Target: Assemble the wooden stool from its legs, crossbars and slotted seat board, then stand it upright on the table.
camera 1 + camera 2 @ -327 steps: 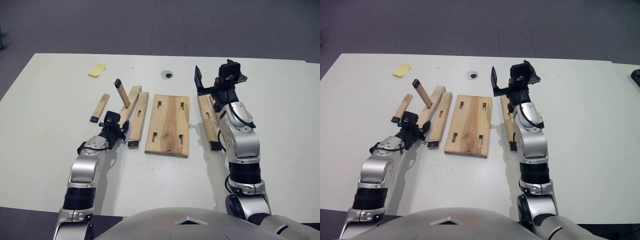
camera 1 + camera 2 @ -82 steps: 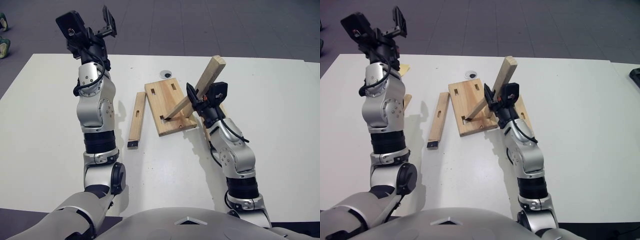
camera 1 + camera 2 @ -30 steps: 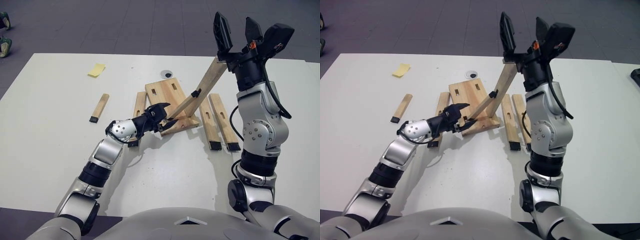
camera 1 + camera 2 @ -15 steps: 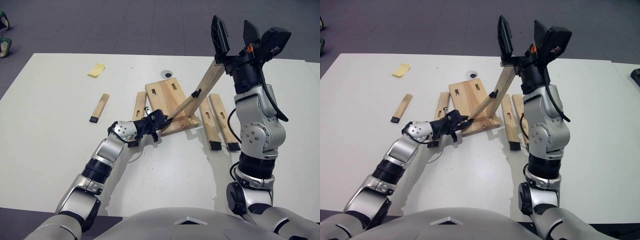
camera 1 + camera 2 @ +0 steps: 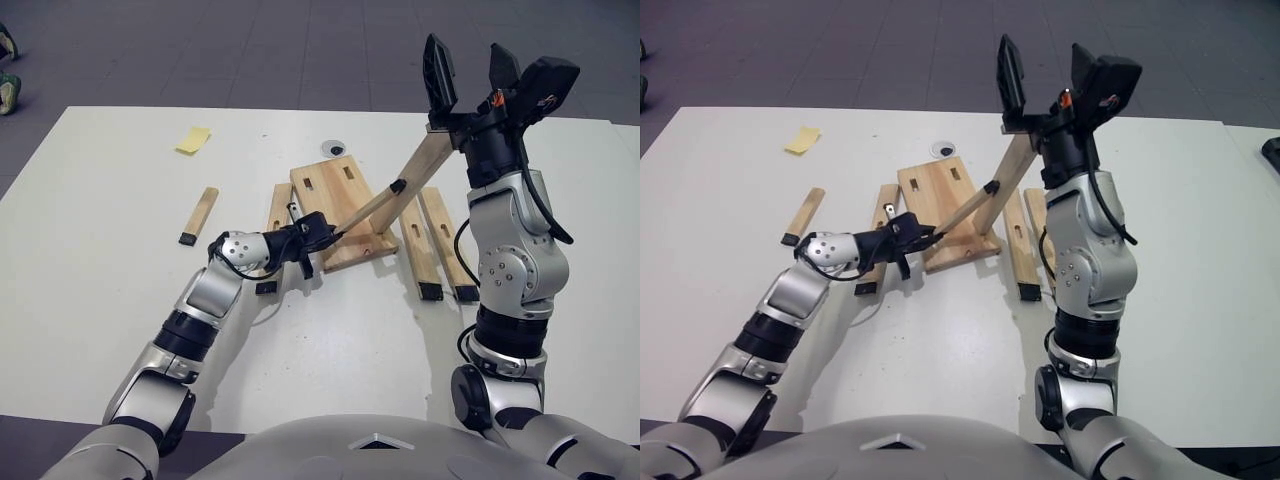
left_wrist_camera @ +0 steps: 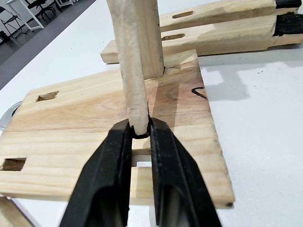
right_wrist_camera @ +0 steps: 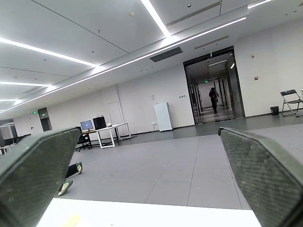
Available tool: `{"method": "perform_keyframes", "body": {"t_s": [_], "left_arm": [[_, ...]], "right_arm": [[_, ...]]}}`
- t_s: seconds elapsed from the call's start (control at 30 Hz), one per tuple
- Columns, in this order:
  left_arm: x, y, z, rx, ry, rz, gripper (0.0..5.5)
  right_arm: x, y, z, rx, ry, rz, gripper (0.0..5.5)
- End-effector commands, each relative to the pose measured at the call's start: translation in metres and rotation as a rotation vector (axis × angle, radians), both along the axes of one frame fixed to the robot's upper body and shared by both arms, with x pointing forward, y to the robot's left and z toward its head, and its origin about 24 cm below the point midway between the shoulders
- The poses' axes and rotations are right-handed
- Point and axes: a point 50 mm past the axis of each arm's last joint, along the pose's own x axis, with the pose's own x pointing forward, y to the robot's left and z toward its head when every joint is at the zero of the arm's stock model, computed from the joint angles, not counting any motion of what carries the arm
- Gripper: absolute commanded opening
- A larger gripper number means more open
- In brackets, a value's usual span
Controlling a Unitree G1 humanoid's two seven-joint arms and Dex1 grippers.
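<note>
Leg on seat board, left claw gripping crossbar

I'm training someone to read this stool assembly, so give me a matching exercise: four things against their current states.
Things:
1 left gripper
2 right gripper
3 leg
4 short piece

States:
a lying alone on the table
b open, fingers upward
c leaning, foot on the seat board
d shut on the crossbar

Pairs: 1-d, 2-b, 3-c, 4-a
</note>
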Motion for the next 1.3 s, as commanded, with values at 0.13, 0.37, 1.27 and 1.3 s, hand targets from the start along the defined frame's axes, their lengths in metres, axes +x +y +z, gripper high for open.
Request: {"method": "perform_keyframes", "body": {"t_s": [0.13,0.37,1.27,1.3], "left_arm": [[0.003,0.005,0.025,-0.081,-0.101,0.04,0.4],[0.003,0.001,0.032,-0.123,-0.156,0.047,0.4],[-0.009,-0.013,0.061,-0.309,-0.21,0.065,0.39],[-0.01,-0.012,0.064,-0.325,-0.214,0.071,0.39]], "right_arm": [[0.0,-0.001,-0.002,-0.002,0.004,-0.007,5.4],[0.002,-0.003,-0.001,-0.009,0.0,-0.011,5.4],[0.021,-0.076,0.0,0.102,0.078,-0.319,2.31],[0.021,-0.076,-0.002,0.096,0.085,-0.319,2.18]]}}
